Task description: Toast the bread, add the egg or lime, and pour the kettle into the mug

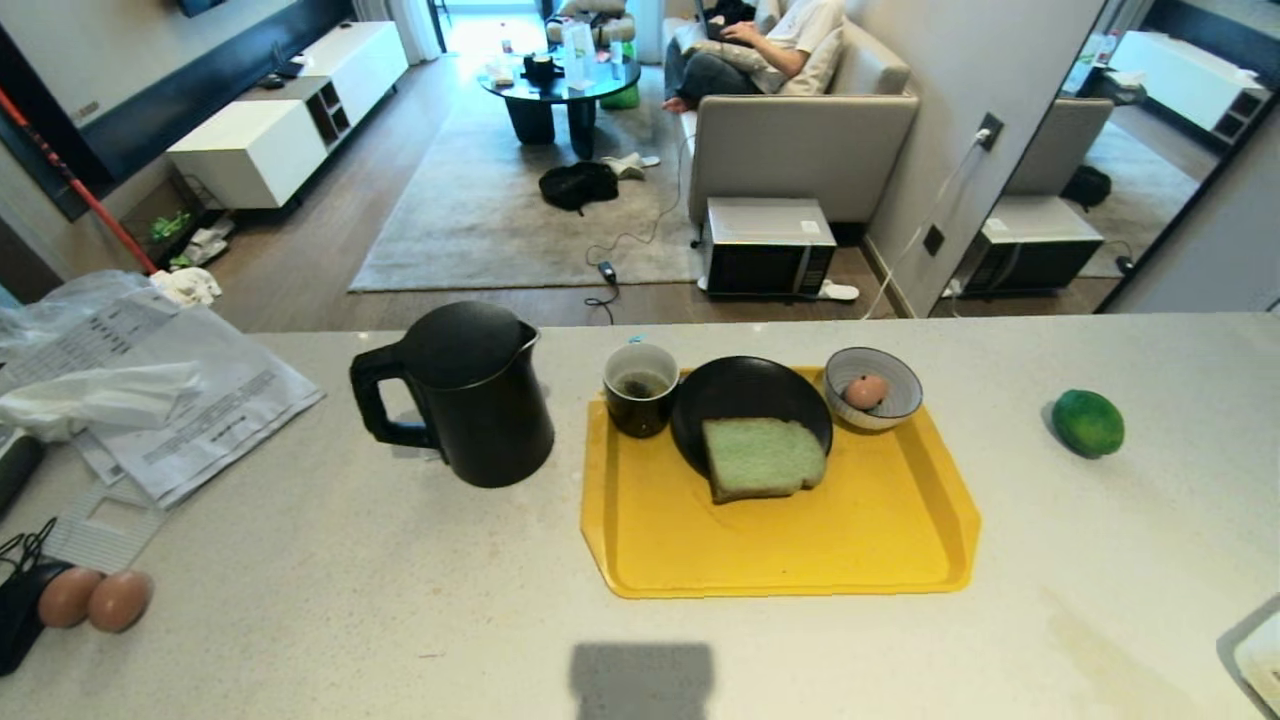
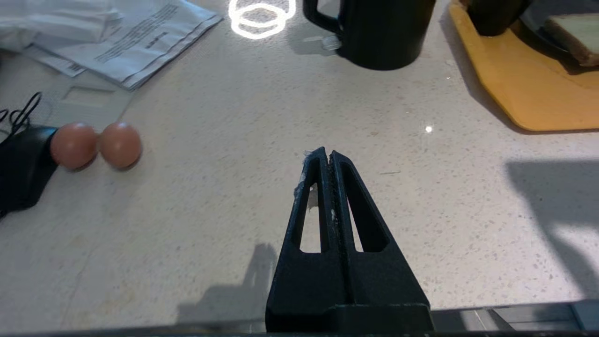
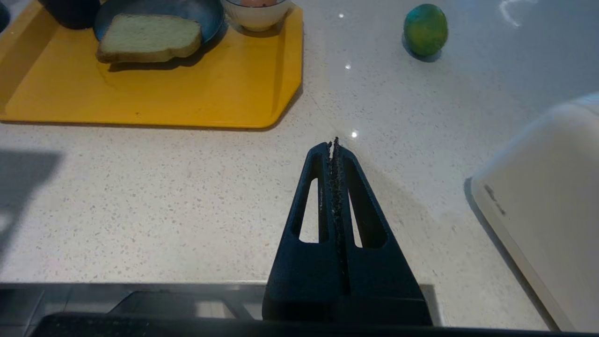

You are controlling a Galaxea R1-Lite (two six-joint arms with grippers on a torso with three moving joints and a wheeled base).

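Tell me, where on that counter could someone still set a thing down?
Bare counter runs along the near edge, in front of the kettle and yellow tray. Another free patch lies between the tray and the lime. The tray's near half is bare too. It is crowded at the far left, with papers and two brown eggs.

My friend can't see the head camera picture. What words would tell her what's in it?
A yellow tray on a pale counter holds a slice of green bread on a black plate, a mug and a bowl with an egg. A black kettle stands left, a lime right.
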